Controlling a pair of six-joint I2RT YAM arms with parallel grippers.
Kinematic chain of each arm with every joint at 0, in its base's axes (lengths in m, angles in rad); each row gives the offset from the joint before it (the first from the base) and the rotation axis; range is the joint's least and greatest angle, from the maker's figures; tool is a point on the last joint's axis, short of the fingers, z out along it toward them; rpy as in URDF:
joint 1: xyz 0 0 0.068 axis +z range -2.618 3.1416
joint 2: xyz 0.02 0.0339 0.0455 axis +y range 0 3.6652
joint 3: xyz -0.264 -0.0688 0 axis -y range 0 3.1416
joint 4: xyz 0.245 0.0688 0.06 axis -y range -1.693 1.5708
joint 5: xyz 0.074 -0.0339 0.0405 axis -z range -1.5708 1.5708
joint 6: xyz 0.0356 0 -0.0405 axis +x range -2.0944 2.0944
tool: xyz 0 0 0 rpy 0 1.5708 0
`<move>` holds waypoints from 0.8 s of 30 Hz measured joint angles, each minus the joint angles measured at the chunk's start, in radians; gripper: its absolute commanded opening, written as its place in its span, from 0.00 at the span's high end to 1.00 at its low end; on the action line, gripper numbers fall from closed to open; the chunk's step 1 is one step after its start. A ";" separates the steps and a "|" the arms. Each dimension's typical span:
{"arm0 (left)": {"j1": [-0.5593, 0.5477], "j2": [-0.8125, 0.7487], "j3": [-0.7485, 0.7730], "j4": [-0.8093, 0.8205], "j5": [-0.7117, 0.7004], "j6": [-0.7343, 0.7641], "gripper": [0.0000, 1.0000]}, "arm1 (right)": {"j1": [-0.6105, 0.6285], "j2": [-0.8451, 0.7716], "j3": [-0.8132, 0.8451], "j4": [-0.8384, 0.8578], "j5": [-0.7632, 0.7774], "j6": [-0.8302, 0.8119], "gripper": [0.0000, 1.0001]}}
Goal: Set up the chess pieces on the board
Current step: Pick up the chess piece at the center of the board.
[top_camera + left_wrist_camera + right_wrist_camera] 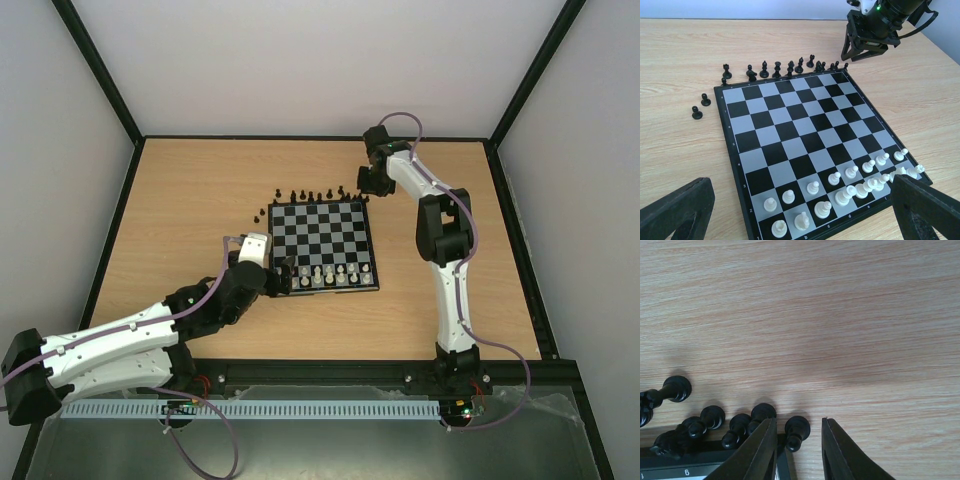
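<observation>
The board (325,240) (790,135) lies mid-table. Whitish chess pieces (330,275) (850,185) fill its two near rows. Black pieces (310,195) (777,70) stand in a loose line on the wood just beyond its far edge. My right gripper (372,185) (798,421) hangs at the board's far right corner, jaws narrowly apart around a black pawn (797,430); the pawn sits close to the left finger (762,445), with a gap to the right finger. My left gripper (283,278) (801,180) is wide open and empty, at the board's near left corner.
Two black pawns (705,100) (697,112) stand apart on the wood left of the board's far corner. Other black pieces (707,422) crowd just left of the right gripper's left finger. Dark frame rails border the table.
</observation>
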 measured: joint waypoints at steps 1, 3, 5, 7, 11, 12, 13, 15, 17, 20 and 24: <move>0.000 0.000 0.000 0.000 0.000 0.000 0.01 | 0.000 0.002 0.002 0.000 -0.001 0.000 0.74; 0.000 0.001 0.000 0.000 0.000 0.000 0.01 | 0.000 0.009 0.005 -0.001 -0.003 0.000 0.75; 0.000 0.001 0.000 0.000 0.000 0.000 0.01 | 0.000 0.019 0.008 -0.003 -0.005 0.000 0.77; 0.000 0.002 0.000 0.000 0.000 0.000 0.01 | 0.000 0.031 0.015 -0.005 -0.006 0.000 0.77; 0.000 0.002 0.000 0.000 0.000 0.000 0.01 | 0.000 0.050 0.019 -0.006 -0.006 -0.002 0.82; 0.000 0.002 0.000 0.000 0.000 0.000 0.01 | 0.000 0.053 0.019 -0.007 -0.006 -0.003 0.83; 0.000 0.002 0.000 0.000 0.000 0.000 0.01 | 0.000 0.055 0.019 -0.006 -0.005 -0.003 0.85; 0.000 0.002 0.000 0.000 0.000 0.000 0.01 | 0.000 0.056 0.021 -0.008 -0.005 -0.004 0.87; 0.000 0.003 0.000 0.000 0.000 0.000 0.01 | 0.000 0.056 0.026 -0.011 -0.003 -0.006 0.90; 0.000 0.005 0.000 0.000 0.000 0.000 0.01 | 0.000 0.056 0.032 -0.012 0.000 -0.007 0.95; 0.000 0.006 0.000 0.000 0.000 0.000 0.01 | 0.000 0.056 0.032 -0.014 0.003 -0.005 0.98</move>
